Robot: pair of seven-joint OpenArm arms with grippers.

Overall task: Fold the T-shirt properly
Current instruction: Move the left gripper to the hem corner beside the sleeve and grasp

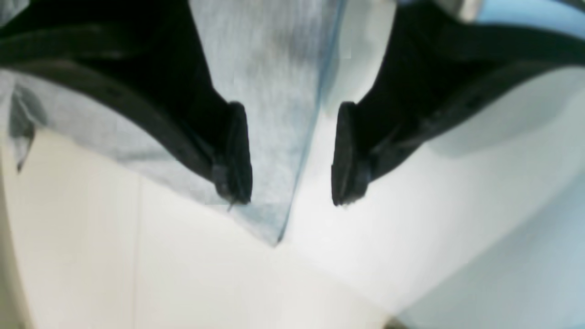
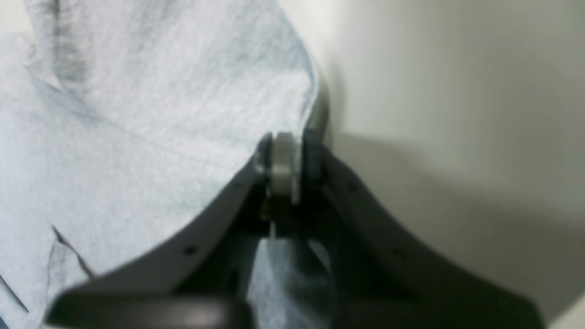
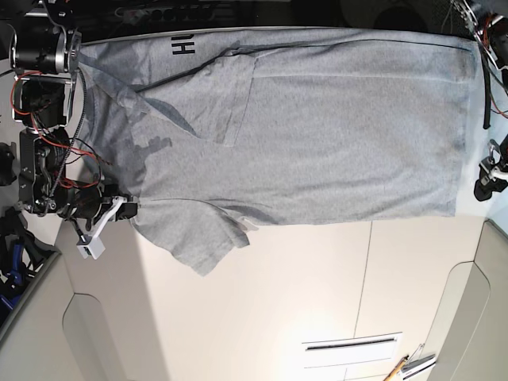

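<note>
Your T-shirt (image 3: 317,135) lies spread flat across the white table (image 3: 278,302), neck end toward the base view's left, where black letters show at the top edge. Your right gripper (image 2: 285,164) sits at that left side, fingers pressed together on a fold of the grey cloth (a strip of fabric runs down between them). Your left gripper (image 1: 292,155) hovers over the shirt's corner at the opposite side, fingers (image 1: 237,155) apart, with one over cloth, one over bare table
</note>
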